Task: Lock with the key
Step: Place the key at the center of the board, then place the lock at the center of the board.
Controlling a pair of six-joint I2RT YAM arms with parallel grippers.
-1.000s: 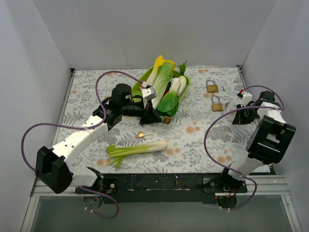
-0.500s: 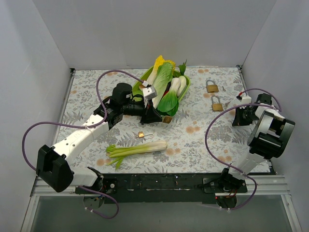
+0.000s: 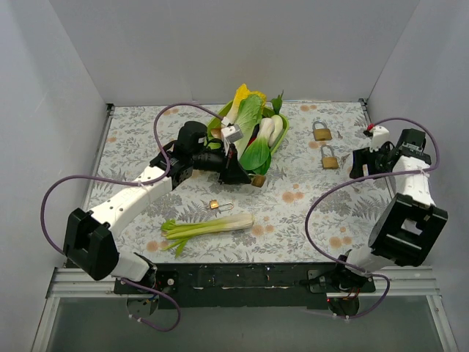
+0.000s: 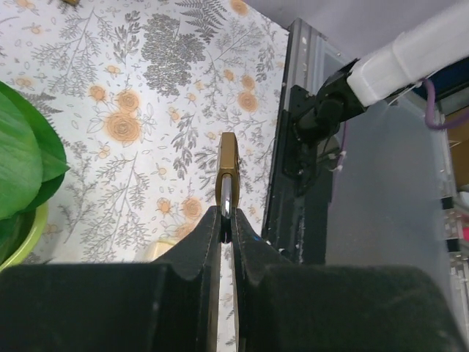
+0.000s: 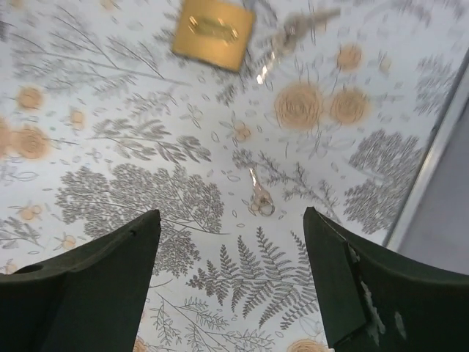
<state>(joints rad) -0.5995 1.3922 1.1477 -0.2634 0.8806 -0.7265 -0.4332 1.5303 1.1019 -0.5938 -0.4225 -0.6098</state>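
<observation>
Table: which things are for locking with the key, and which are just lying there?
For the job: padlock in the left gripper, small padlock, two padlocks on the right, small key.
Just lying there: leek, green basket, vegetables.

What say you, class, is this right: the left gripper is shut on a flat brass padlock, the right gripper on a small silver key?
The right gripper is open, the small silver key lying loose below it: see the right wrist view. The left gripper is shut on the flat brass padlock.
</observation>
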